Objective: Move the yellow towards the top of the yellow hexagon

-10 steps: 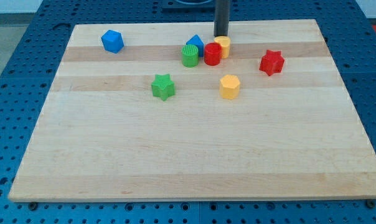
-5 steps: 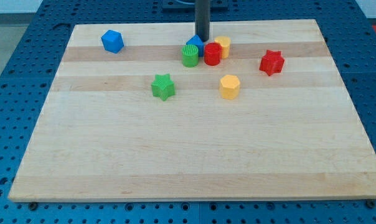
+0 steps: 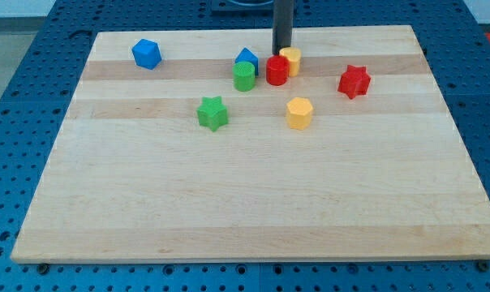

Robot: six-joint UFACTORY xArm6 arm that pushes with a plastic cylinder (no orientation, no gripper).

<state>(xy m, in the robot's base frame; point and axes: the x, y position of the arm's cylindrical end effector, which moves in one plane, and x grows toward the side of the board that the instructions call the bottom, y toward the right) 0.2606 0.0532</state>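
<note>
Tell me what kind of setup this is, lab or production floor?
Most likely a lab tabletop rig: a wooden board sits on a blue perforated base, small coloured blocks such as the yellow hexagon lie scattered, and my tip rests just behind the red cylinder.

A robotics lab bench; wooden board (image 3: 253, 195) on blue perforated tabletop (image 3: 34, 49); scattered coloured blocks

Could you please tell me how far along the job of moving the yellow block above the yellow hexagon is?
Done: little that shows; the yellow block sits near the view's top, touching the red cylinder. In hand: my tip stands just behind those two, at the yellow block's upper left. Left: the push itself, since the block lies well above the yellow hexagon and slightly left of it.
</note>
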